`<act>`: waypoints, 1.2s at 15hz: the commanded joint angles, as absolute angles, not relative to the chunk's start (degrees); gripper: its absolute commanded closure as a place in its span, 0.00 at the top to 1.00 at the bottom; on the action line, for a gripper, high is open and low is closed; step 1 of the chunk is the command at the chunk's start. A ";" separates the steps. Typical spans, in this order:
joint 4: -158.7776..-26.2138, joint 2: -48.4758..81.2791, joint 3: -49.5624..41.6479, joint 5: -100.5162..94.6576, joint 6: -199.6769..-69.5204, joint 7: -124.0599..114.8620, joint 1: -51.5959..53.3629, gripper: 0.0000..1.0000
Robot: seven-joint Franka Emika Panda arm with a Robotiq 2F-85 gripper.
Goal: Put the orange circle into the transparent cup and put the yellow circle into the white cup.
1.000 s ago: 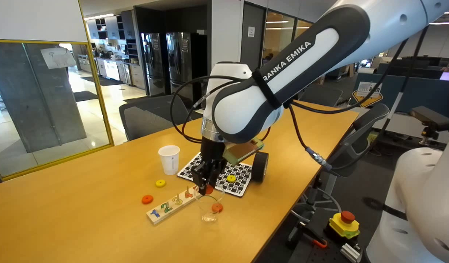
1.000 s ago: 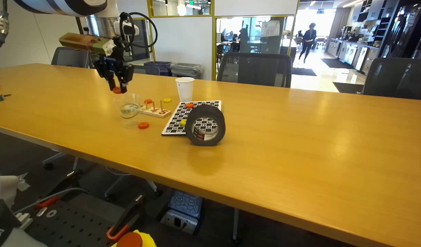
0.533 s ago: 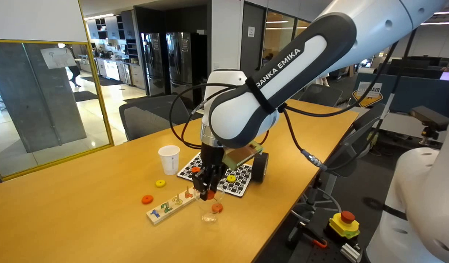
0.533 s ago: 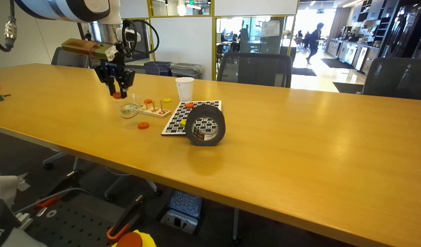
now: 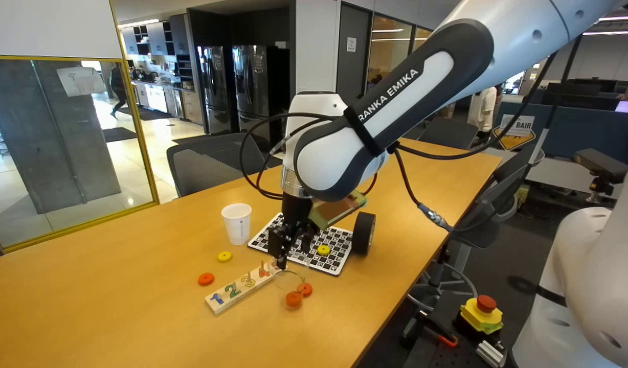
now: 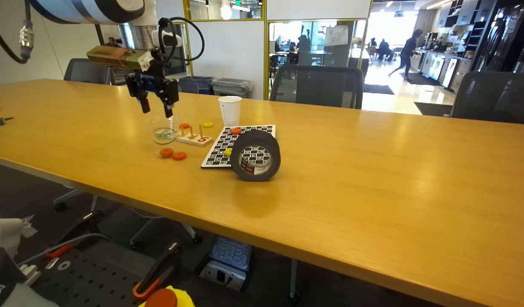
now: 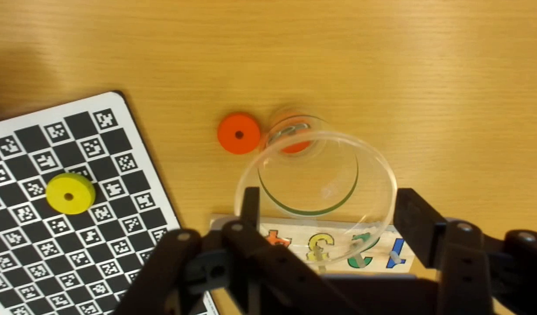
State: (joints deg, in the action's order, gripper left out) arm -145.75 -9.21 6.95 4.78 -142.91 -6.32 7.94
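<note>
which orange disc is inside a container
The round orange disc at the bottom of the transparent plastic cup, the only one inside; the neighbouring orange disc lies outside.

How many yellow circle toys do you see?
2. One yellow circle lies on the table near the white cup; another yellow circle lies on the checkered board. I can't see the cup's bottom, so more might hide there.
</note>
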 commanded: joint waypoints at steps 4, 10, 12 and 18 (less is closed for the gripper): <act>-145.19 -11.24 7.33 2.45 -141.96 -15.30 5.73 1.00; -146.51 -11.52 7.80 7.55 -143.18 -30.10 4.93 1.00; -146.50 -11.66 7.71 9.04 -142.85 -34.52 4.64 1.00; -146.10 -12.05 6.89 10.00 -142.71 -48.20 2.11 1.00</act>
